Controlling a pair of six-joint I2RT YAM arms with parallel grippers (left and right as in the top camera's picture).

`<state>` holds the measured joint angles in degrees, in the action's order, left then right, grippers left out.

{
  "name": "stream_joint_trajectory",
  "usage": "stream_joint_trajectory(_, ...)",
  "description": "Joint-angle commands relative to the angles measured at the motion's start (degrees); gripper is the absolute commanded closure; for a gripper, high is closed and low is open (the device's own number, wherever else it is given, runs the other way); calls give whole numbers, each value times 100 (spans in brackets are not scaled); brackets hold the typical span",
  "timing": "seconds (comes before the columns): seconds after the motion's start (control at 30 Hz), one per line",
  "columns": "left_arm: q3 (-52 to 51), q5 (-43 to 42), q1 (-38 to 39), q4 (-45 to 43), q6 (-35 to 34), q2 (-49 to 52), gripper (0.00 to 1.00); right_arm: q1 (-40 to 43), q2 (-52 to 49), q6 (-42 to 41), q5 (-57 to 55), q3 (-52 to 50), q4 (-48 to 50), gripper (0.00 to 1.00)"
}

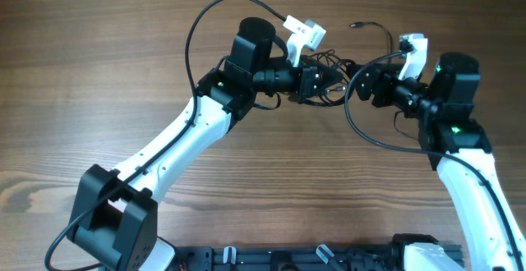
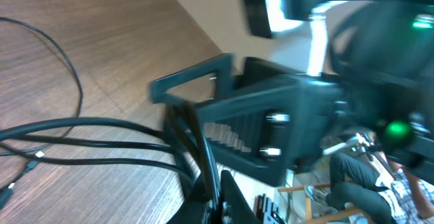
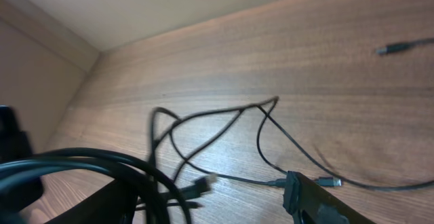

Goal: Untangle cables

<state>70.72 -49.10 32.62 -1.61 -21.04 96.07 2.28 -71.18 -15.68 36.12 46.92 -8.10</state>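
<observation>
Judging by the crossed loops, untangling is barely begun: the cables [image 1: 334, 84] hang bunched above the table, left gripper [image 1: 319, 82] apparently pinching them, right gripper [image 1: 362, 86] spread and empty beside.

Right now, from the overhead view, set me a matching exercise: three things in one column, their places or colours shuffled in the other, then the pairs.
Things:
1. cable bunch
2. loose plug
3. table

Place or colour:
A. wood-brown
B. lying on bare wood, apart from the bunch
C. between the left gripper and the right gripper

Pairs: 1-C; 2-B; 3-A
</observation>
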Motion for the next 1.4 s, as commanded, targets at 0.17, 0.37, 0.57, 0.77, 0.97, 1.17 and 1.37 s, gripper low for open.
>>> stream_joint_trajectory(0.17, 11, -1910, 17, -50, 114, -37, 96, 7, -514, -1213, -1932, -11, 691, 32)
stream_joint_trajectory(0.37, 11, -3663, -546, -48, 111, -37, 96, 1484, -511, -1445, -2400, -11, -9, 32)
stream_joint_trajectory(0.57, 11, -861, -706, -2, -531, -37, 92, 1926, -511, -109, -87, -11, -260, 24)
stream_joint_trajectory(0.77, 11, 3198, -48, 1058, -1287, -37, 64, 1213, -608, 1408, -667, -17, -1346, 21)
stream_joint_trajectory(0.97, 11, 3766, -289, 1552, -2035, -37, 20, 125, -1633, 1285, -2017, -17, -1408, 0)
stream_joint_trajectory(1.17, 11, 3792, -302, 1910, -1971, -37, 12, -52, -2249, 584, -1432, -15, -118, 10)
stream_joint_trajectory(1.37, 11, 3827, -308, 2122, -1974, -37, 11, -57, -2855, -114, -1641, -15, 822, 20)
